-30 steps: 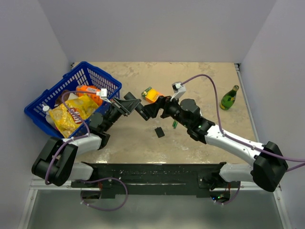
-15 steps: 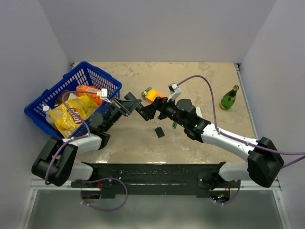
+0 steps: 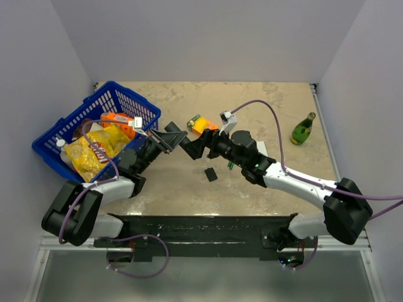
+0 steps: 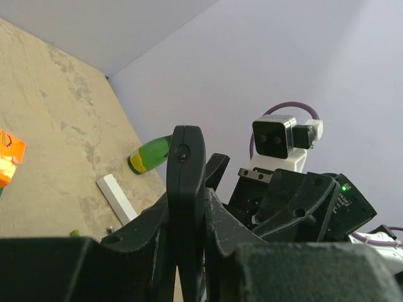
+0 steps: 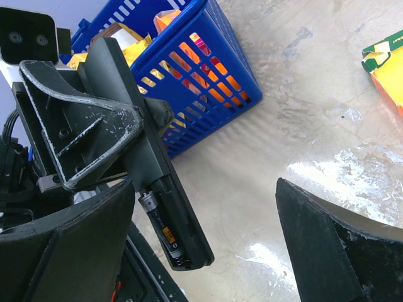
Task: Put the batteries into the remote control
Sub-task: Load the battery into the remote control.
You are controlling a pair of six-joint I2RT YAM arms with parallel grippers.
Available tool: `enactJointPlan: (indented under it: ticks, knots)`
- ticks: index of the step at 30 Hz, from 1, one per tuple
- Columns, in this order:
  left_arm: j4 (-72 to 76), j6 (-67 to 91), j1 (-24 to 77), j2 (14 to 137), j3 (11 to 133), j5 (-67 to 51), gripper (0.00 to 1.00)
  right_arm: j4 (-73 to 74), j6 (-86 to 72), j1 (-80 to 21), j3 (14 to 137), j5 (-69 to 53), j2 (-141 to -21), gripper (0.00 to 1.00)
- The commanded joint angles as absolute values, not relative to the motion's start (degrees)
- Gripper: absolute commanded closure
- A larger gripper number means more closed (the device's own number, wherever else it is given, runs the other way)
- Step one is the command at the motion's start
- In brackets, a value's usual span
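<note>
Black remote control [image 5: 182,217] sits clamped in left gripper [image 3: 167,139], one battery [image 5: 161,228] in its open bay. Right gripper [image 3: 196,146] gapes wide, empty.

Plain pale lilac walls [image 3: 208,38] enclose a mottled beige stone-look tabletop [image 3: 264,100] on three sides

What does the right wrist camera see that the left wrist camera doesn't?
Only the right wrist view shows the blue basket and a battery sitting in the open slot of the remote control. Only the left wrist view shows the green bottle and a white bar. Both show the remote control, clamped in the left gripper.
</note>
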State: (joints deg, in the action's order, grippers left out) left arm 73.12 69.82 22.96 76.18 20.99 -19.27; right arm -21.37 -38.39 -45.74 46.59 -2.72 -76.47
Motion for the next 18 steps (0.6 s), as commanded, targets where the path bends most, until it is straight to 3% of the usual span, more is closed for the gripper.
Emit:
enactJointPlan:
  ticks: [1,18]
  knots:
    - [80.8,68.3,23.3,74.5,22.9,-18.8,1.00,-23.0,-38.9,-45.9,46.9,-3.0,-76.0,0.04]
    - [81.2,67.8,23.4,75.1,22.4,-19.0,1.00,-21.4,-33.7,-45.9,48.6,-3.3,-72.3,0.04]
